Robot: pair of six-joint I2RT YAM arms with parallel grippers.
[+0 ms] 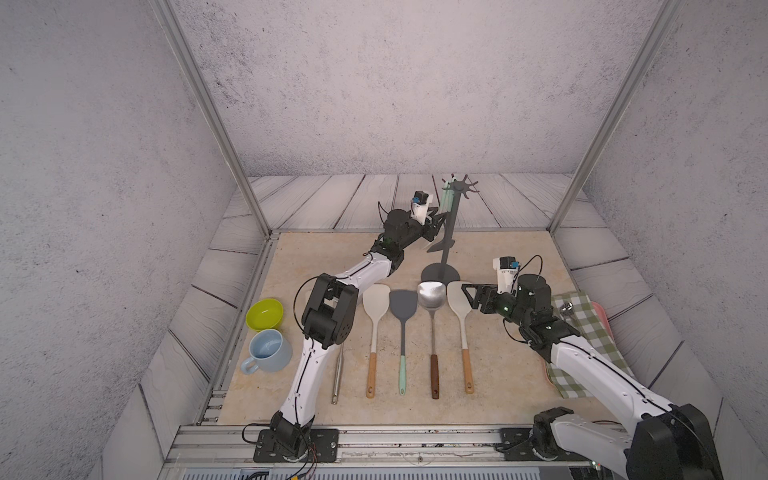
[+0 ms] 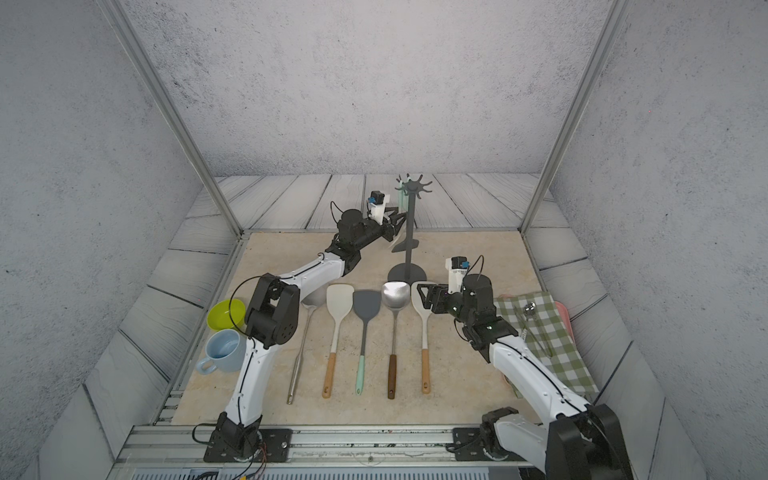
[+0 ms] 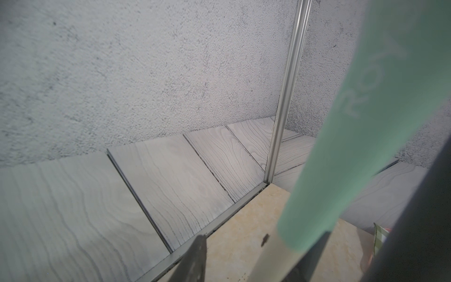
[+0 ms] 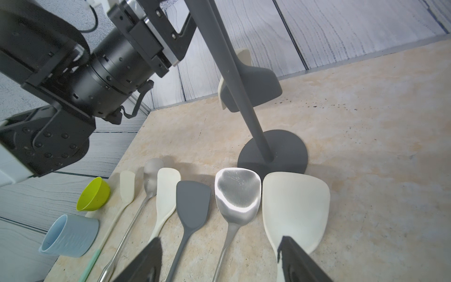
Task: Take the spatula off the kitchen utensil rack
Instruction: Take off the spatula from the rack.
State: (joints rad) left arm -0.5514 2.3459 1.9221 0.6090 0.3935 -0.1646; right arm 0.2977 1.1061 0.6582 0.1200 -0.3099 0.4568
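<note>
The rack [image 1: 440, 276] stood at the rear of the table [image 1: 498, 386], carrying two: a grey spatula [image 4: 261, 83] and a cream spatula [image 4: 244, 55], mostly hidden. Six utensils [image 4: 192, 205] lay in a row; one bowl [image 1: 264, 314] and one mug [image 1: 268, 351] stood left. Left pincer [image 1: 441, 217] was at the hanging handles: grip indeterminable. Right pincer [image 1: 465, 296]: jaws apart above the row.

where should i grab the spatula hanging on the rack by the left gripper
Grip the spatula on its mint-green handle, below the hooks of the kitchen utensil rack, jaws level across the narrow handle. Come from the left gripper's side, opposite the pole: it hangs upright, blade down, close beside the pole, so it should then lift off its hook.
</note>
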